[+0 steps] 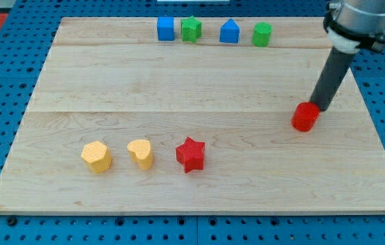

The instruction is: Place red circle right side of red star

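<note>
- The wooden worktop point(199, 75) carries everything; four blue and green blocks line the view's top edge, away from the task.
- My tip point(319, 107), a bare rod tool with nothing to open or close, touches the red circle point(305, 117) at its upper right.
- The red star point(191, 154) sits well apart, toward the view's lower left, beside a yellow heart point(141, 153) and a yellow hexagon point(96, 156).
- Step in hand, I judge: pushing the circle leftward and down; the next move needs a stop just right of the star.
</note>
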